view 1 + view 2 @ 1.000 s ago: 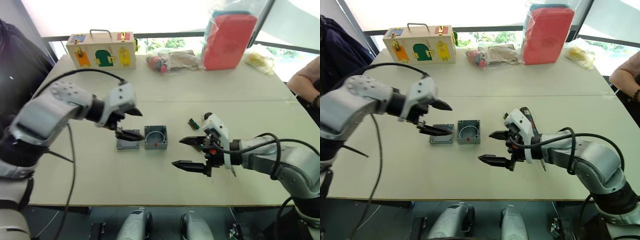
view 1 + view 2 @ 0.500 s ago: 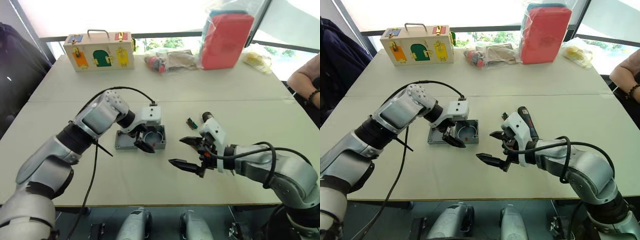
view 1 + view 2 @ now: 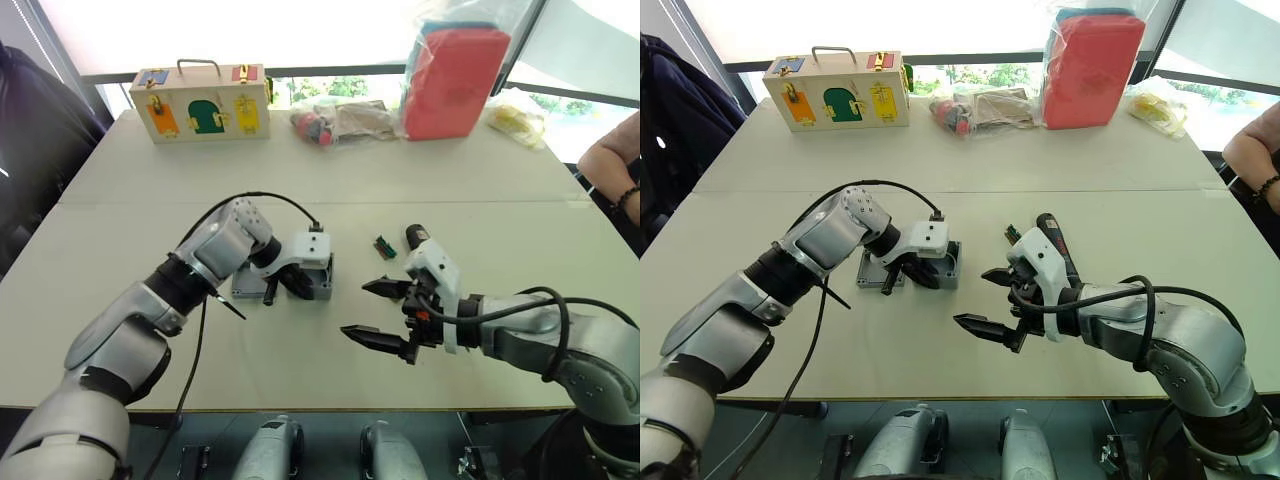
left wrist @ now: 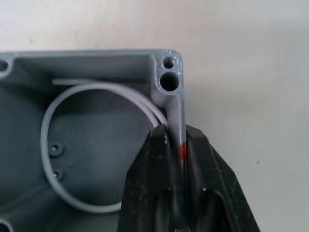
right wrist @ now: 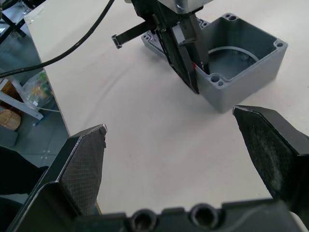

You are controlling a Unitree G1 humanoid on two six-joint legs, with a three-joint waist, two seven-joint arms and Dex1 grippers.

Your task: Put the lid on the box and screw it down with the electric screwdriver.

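The grey box (image 3: 322, 276) stands open-topped at mid table, a red mark on its near wall. My left gripper (image 3: 290, 288) is shut on that near wall; in the left wrist view the fingers (image 4: 154, 169) pinch the wall at the red mark, by the box (image 4: 96, 159) corner. Just left of the box lies the flat lid (image 3: 871, 273), partly hidden by the gripper. To the right of the box my right gripper (image 3: 355, 308) hovers over the table, open and empty. The electric screwdriver (image 3: 1051, 232) lies behind the right wrist.
A small green block (image 3: 385, 247) lies near the screwdriver. At the far edge stand a wooden case with coloured doors (image 3: 200, 103), a red pack in plastic (image 3: 455, 75) and some bags (image 3: 335, 120). A person's arm (image 3: 615, 165) rests at the right edge.
My left gripper came down from above the lid to the box and shut on its near wall. The right gripper has stayed open and almost in place.
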